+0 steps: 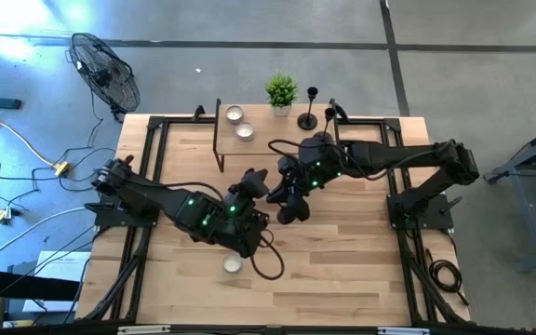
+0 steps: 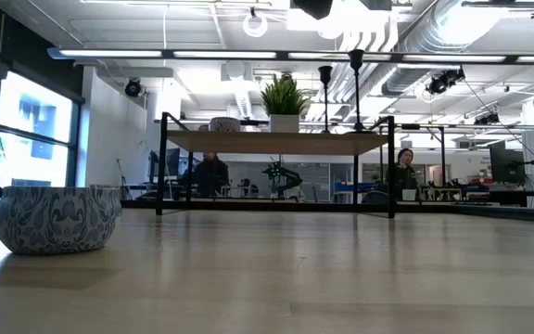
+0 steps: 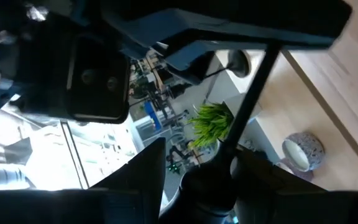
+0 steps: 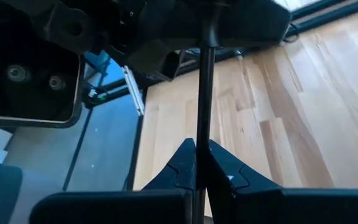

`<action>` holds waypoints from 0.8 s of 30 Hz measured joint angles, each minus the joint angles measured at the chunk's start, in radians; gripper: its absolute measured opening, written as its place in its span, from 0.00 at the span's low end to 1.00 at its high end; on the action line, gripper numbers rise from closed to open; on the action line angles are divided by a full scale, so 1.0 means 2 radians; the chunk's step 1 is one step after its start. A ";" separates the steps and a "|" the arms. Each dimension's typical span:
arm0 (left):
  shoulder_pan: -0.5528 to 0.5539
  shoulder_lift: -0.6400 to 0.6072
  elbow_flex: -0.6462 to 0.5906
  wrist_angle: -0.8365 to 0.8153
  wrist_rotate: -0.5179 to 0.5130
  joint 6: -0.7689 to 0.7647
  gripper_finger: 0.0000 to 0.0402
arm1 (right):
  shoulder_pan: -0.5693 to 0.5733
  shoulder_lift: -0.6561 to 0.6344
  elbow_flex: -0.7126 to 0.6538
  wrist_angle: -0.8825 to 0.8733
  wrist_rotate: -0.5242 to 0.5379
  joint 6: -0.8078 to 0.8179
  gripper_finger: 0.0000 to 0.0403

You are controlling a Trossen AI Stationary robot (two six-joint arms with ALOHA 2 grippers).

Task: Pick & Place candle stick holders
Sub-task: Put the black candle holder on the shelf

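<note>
Two black candle stick holders (image 1: 309, 115) (image 1: 331, 115) stand upright on their round bases on the low shelf at the back; they also show in the low view (image 2: 325, 93) (image 2: 356, 88). The third holder (image 3: 247, 106) is in the air at the table's middle, between my two grippers. My left gripper (image 1: 254, 183) is part open around its candle-cup end. My right gripper (image 1: 287, 200) is shut on its slim stem (image 4: 205, 93). My left gripper has the holder's candle-cup end (image 3: 207, 183) between its two fingers; the stem runs forward from there toward the right gripper. The holder is clear of the table. My right gripper pinches the stem (image 4: 200, 146) between its two fingertips, which lie across it. The stem runs on past them toward the left gripper.
The low shelf (image 1: 220, 140) at the back carries a potted plant (image 1: 281, 91) and two small patterned bowls (image 1: 234, 113) (image 1: 244, 131). Another patterned bowl (image 1: 233, 265) stands on the table near the front, by the left arm. A fan (image 1: 105, 70) stands off the table's far left.
</note>
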 joint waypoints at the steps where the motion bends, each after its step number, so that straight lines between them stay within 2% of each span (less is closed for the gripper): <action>1: -0.004 0.000 0.005 -0.001 -0.001 -0.006 0.36 | 0.000 0.000 0.000 0.000 0.000 -0.001 0.02; 11: -0.036 0.001 0.051 0.001 -0.014 -0.019 0.36 | -0.011 -0.008 0.001 0.005 -0.019 -0.006 0.02; 24: -0.035 0.001 0.053 -0.013 -0.002 -0.016 0.36 | -0.012 -0.021 -0.002 0.008 -0.005 -0.008 0.02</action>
